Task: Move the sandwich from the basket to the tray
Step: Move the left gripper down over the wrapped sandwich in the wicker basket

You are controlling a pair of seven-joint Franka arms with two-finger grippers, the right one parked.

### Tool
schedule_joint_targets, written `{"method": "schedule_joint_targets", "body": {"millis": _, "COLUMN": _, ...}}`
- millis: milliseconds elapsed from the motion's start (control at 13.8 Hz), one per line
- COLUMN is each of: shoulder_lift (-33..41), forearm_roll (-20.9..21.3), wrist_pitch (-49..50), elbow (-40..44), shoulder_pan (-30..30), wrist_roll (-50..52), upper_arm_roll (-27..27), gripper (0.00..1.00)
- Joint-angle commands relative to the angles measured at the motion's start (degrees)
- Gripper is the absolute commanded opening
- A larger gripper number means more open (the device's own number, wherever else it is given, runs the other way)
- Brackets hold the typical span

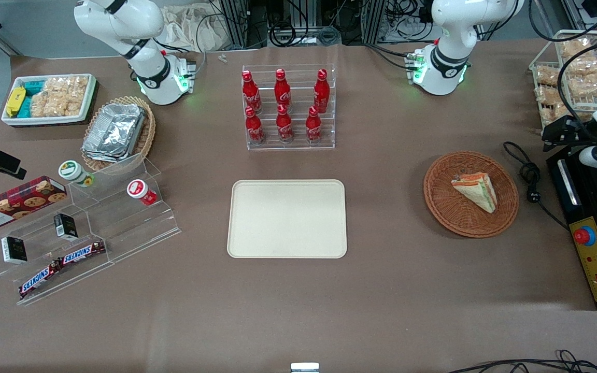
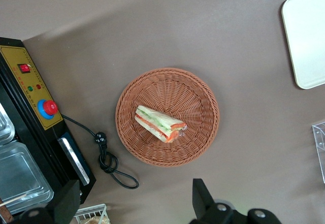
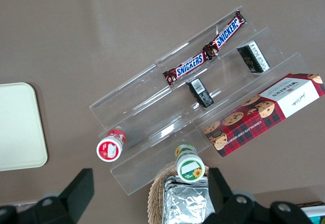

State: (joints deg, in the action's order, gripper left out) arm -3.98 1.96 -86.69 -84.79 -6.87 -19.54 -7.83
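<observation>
Tray (image 1: pixel 287 218) sits bare beside the basket (image 1: pixel 449 212), toward the parked arm's end. Sandwich (image 1: pixel 476 191) lies in the basket. Gripper (image 2: pixel 134 203) hangs high above it, jaws apart, holding nothing. Step: approach. Next move calls for descent onto the sandwich.

Six red cola bottles (image 1: pixel 284 106) in a clear rack, Snickers bars (image 1: pixel 62 264) on acrylic steps.
</observation>
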Motion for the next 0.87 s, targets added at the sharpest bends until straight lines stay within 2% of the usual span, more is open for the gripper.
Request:
{"method": "schedule_joint_targets", "body": {"millis": 0, "shoulder_lift": -1.2, "forearm_roll": 0.9, "wrist_pitch": 1.8, "elbow": 2.3, "shoulder_pan": 0.4, "wrist_roll": 0.0, "upper_arm_roll": 0.0, "gripper": 1.00}}
{"method": "schedule_joint_targets", "body": {"millis": 218, "shoulder_lift": -1.5, "forearm_roll": 1.1, "wrist_pitch": 1.8, "elbow": 1.8, "shoulder_pan": 0.2, "wrist_roll": 1.2, "upper_arm_roll": 0.2, "gripper": 1.00}}
{"method": "schedule_joint_targets", "body": {"millis": 509, "shoulder_lift": 0.8, "forearm_roll": -0.5, "wrist_pitch": -2.0, "elbow": -6.7, "shoulder_pan": -0.3, "wrist_roll": 29.0, "upper_arm_roll": 0.4, "gripper": 1.00}}
{"method": "schedule_joint_targets", "body": {"millis": 582, "shoulder_lift": 1.8, "forearm_roll": -2.8, "wrist_pitch": -3.8, "elbow": -9.1, "shoulder_pan": -0.5, "wrist_roll": 35.3, "upper_arm_roll": 0.4, "gripper": 1.00}}
{"method": "schedule_joint_targets", "body": {"millis": 655, "shoulder_lift": 2.6, "forearm_roll": -5.5, "wrist_pitch": -6.8, "elbow": -11.9, "shoulder_pan": -1.0, "wrist_roll": 39.3, "upper_arm_roll": 2.7, "gripper": 1.00}}
{"method": "schedule_joint_targets", "body": {"millis": 800, "shoulder_lift": 5.2, "forearm_roll": -8.6, "wrist_pitch": -13.2, "elbow": -18.9, "shoulder_pan": -1.4, "wrist_roll": 42.3, "upper_arm_roll": 4.6, "gripper": 1.00}}
